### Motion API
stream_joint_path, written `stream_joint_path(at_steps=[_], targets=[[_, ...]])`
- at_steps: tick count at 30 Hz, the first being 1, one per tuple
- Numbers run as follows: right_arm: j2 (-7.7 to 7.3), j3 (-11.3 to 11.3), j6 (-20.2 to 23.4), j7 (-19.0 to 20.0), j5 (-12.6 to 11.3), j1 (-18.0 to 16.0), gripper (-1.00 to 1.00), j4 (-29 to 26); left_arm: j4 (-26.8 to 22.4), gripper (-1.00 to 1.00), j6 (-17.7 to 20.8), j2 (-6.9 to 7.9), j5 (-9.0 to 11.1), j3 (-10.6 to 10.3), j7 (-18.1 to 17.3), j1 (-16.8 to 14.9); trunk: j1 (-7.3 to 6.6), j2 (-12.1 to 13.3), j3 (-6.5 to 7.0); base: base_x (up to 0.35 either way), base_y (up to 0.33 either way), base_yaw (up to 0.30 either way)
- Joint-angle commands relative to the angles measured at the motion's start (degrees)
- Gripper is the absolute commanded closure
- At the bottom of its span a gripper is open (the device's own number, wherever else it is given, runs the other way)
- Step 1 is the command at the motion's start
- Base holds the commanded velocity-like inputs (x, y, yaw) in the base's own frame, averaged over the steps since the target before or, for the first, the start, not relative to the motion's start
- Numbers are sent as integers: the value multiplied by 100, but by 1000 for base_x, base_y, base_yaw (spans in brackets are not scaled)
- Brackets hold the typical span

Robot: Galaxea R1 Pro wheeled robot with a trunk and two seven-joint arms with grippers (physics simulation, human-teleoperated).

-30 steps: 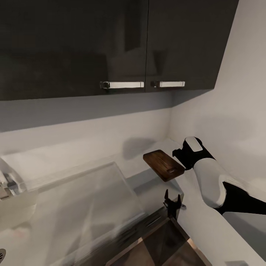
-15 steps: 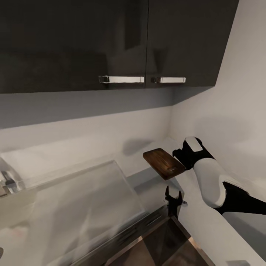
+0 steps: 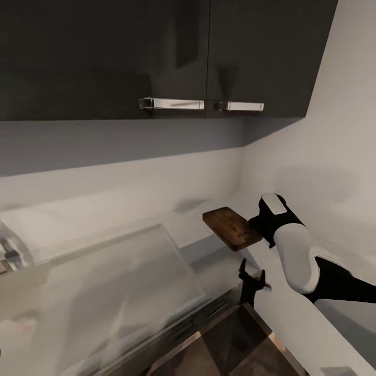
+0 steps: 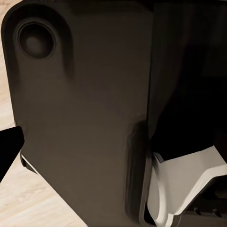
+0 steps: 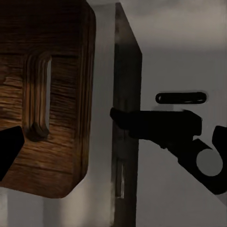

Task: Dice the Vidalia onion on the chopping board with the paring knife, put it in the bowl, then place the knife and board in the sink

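Nearest the camera, left tool (image 3: 251,279): a dark forked shape is seen low over the bench (image 3: 130,271); whether its fingers are spread cannot be told.
Right tool (image 3: 259,224): it is met at the slot-handle end of the chopping board (image 3: 231,227); its fingers are spread wide, so no pinch is made.
Board axis: the long side is run from the right tool away toward the back wall.
Sink (image 3: 9,250): only its edge is glimpsed at far left, well apart from the board, on the left arm's side.

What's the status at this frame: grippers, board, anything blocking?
Right gripper open at dark-brown wooden chopping board, over glossy grey countertop. Left gripper state unreadable. Dark forked shape near board.
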Motion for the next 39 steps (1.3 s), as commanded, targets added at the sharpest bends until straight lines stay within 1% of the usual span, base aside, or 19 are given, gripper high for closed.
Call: stream_joint_path(at_steps=[1,5,10,11,13,31,39], targets=[[3,-16,46,-36,-8,-1,-100,-18,-1,-100,-15,-1,10,1,0,-1,23,-45,-25,0,0,0],[3,-17,39,-23,-13,-2,-100,-36,-3,-100,-11,-1,10,1,-2,-1,111,-206,-97,0,0,0],[4,-17,44,246,-18,-3,-100,-55,-2,-100,-12,-1,10,1,0,-1,220,-406,-186,0,0,0],[4,-17,48,365,-19,-3,-100,-67,-3,-100,-13,-1,10,1,0,-1,242,-446,-204,0,0,0],[4,-17,50,416,-19,-1,-100,-89,-3,-100,-14,-1,10,1,-1,-1,286,-527,-240,0,0,0],[6,-17,51,459,-20,-3,-100,-146,-5,-100,-15,-1,10,1,-10,-1,682,-1248,-563,0,0,0],[12,-9,49,468,-20,-3,-100,-313,-11,-100,-30,2,9,1,-33,-1,682,-1248,-563,0,0,0]])
